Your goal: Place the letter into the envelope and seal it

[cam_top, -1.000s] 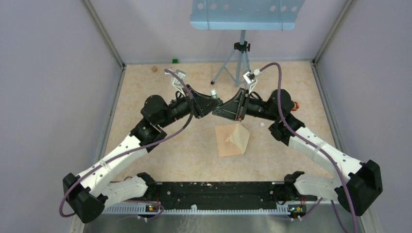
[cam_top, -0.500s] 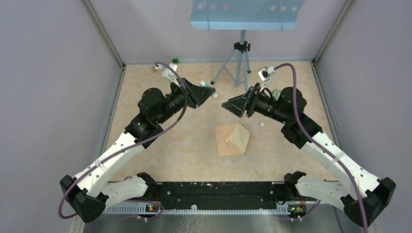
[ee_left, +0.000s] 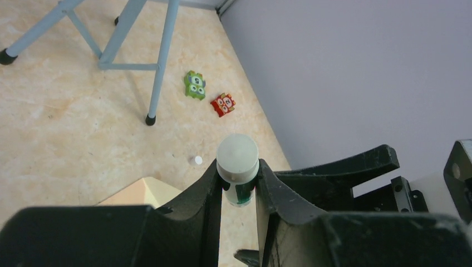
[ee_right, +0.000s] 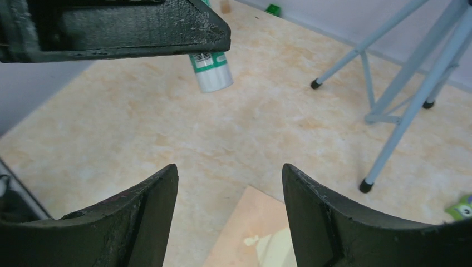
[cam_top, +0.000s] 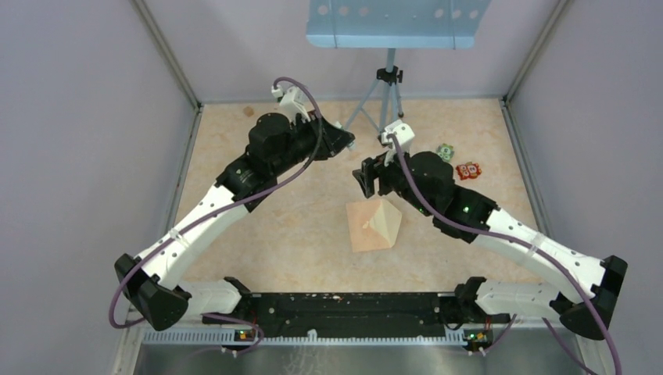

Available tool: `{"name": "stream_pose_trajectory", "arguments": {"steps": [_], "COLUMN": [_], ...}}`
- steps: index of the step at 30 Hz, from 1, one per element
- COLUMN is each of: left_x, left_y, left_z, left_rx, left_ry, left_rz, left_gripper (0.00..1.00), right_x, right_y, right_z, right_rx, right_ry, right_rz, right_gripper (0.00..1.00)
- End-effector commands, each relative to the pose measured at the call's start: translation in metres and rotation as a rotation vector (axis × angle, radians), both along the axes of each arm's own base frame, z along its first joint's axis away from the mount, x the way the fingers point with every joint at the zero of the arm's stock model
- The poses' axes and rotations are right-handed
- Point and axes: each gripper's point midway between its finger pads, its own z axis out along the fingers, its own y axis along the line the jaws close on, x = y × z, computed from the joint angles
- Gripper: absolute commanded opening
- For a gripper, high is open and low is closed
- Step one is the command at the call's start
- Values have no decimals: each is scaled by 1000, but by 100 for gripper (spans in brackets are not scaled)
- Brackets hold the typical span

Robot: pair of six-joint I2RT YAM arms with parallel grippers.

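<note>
Beige table (cam_top: pixel 297 250), envelope (cam_top: pixel 360 231) mid-table; left hand (ee_left: pixel 238 186) clamps glue stick (ee_left: pixel 237 164) (white-capped); right hand (ee_right: pixel 228 173) spread, empty.

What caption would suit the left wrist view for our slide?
Left gripper shut on a white-capped, green-labelled tube above the marbled beige table.

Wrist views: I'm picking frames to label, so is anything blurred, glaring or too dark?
Left wrist: the glue stick in the left gripper is sharp, its white cap bright but not blown out; the gripper body is near-black. Right wrist: even light, no glare; the open right gripper looks dark, slightly soft.
</note>
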Motion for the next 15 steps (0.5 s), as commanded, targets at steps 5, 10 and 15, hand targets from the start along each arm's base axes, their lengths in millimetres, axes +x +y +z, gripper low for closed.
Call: {"name": "stream_pose_trajectory", "arguments": {"steps": [5, 10, 15], "left_x": [-19, -22, -23], "left_y": [-14, -20, -23], "left_z": [12, 9, 9], "left_rx": [11, -4, -11], "left_ry": [-5, 15, 18], "left_rz": [-137, -174, -191], "left_gripper": [0, 0, 0], "right_x": [23, 21, 18], "right_y": [-2, 10, 18], "right_z": [26, 31, 32], "right_rx": [-93, -61, -37], "right_ry": [-158, -167, -163], "right_rz": [-70, -36, -9], "right_gripper": [66, 65, 61]}}
